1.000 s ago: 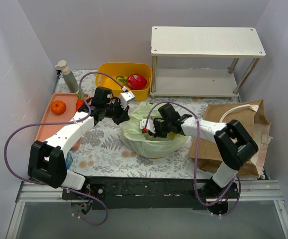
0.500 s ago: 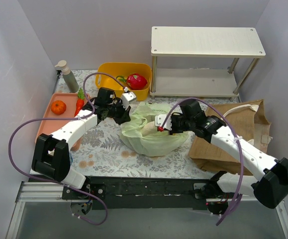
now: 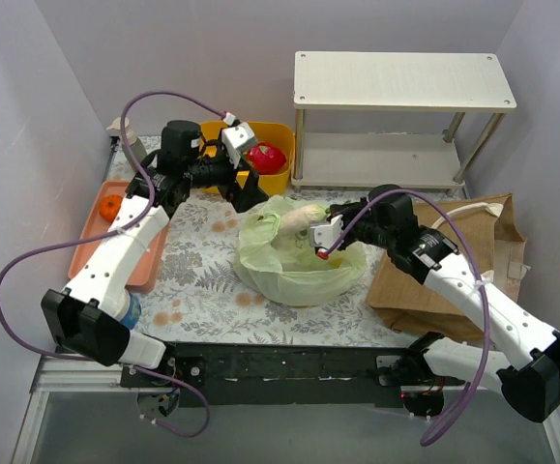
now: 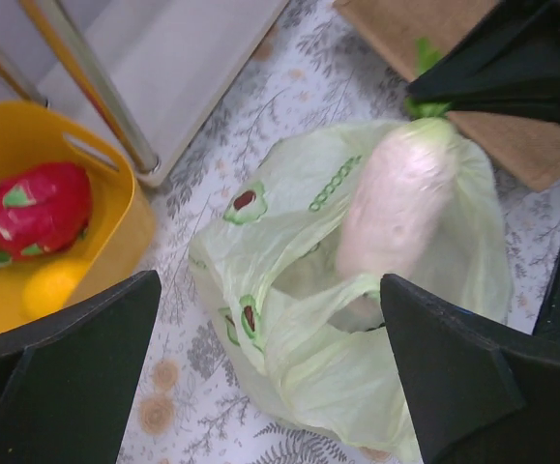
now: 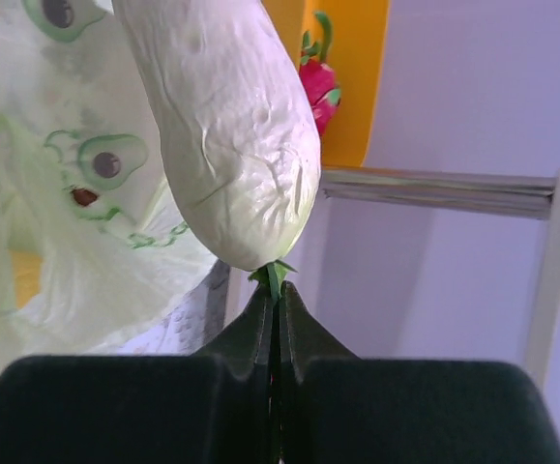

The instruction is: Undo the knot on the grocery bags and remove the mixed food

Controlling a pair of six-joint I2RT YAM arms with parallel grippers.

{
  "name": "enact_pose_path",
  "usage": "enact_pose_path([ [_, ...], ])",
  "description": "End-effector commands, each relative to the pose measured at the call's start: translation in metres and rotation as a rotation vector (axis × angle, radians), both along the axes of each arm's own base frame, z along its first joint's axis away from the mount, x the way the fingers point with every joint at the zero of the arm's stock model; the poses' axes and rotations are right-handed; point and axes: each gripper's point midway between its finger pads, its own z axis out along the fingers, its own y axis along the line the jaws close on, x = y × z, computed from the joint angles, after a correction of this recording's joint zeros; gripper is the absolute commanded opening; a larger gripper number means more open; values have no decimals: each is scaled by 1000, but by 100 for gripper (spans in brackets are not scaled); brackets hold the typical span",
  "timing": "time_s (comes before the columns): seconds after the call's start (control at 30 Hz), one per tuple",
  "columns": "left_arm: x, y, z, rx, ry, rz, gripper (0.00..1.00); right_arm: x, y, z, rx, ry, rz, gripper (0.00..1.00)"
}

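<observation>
The pale green grocery bag lies open in the middle of the table. My right gripper holds a white radish just above it, jaws shut on the radish's green top. The radish hangs out nearly level over the bag. My left gripper hovers open behind the bag's left side, touching nothing; its view shows the bag and radish between its wide-spread fingers. The brown tote lies flat at the right. A tangerine sits on the orange tray.
A yellow basket with a red fruit stands behind the bag, close to my left gripper. A white two-level shelf fills the back right. The soap pump bottle stands at the back left, mostly behind my left arm.
My left gripper opened, let go of the green bag and rose back toward the yellow basket. My right gripper lifted the radish up out of the bag.
</observation>
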Motion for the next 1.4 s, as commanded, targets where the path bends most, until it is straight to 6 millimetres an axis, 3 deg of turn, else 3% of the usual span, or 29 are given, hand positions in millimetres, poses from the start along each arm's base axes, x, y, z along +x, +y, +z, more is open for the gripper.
enact_pose_path([
  [0.0,-33,-12,19,-48,51,-167,98,23,24,65,58,-252,84,1],
  [0.17,-31,-28,1,-62,126,-248,98,37,45,85,91,-351,142,1],
  [0.2,-31,-31,-3,-56,131,-252,98,40,49,101,114,-392,147,1],
  [0.3,-23,-36,-17,-27,144,-242,98,44,58,106,117,-403,177,1],
  [0.43,-20,-40,-20,-30,131,-249,98,46,68,113,129,-455,210,1],
  [0.6,-18,-47,-18,-47,128,-259,94,42,77,109,120,-470,242,1],
  [0.87,-11,-46,-9,-26,78,-240,97,45,76,88,72,-462,241,1],
  [0.9,-12,-45,-13,-13,87,-244,95,45,76,88,74,-466,240,1],
  [1.0,-13,-45,-20,19,130,-279,77,46,78,85,64,-472,248,1],
  [1.07,-19,-48,-18,31,181,-316,51,48,79,83,61,-477,248,2],
  [1.1,-15,-52,-32,55,219,-328,42,50,80,81,62,-478,244,8],
  [1.13,-16,-54,-36,68,245,-334,35,52,79,84,76,-495,229,30],
  [1.17,-17,-52,-39,88,280,-321,23,53,78,86,92,-503,216,44],
  [1.23,-11,-50,-38,101,296,-278,15,56,72,86,111,-501,170,64],
  [1.27,-7,-47,-34,101,272,-258,12,57,68,85,110,-487,147,69],
  [1.3,-4,-40,-43,126,277,-211,11,57,62,87,114,-471,122,72],
  [1.37,2,-20,-22,95,215,-119,8,57,49,76,116,-361,65,86],
])
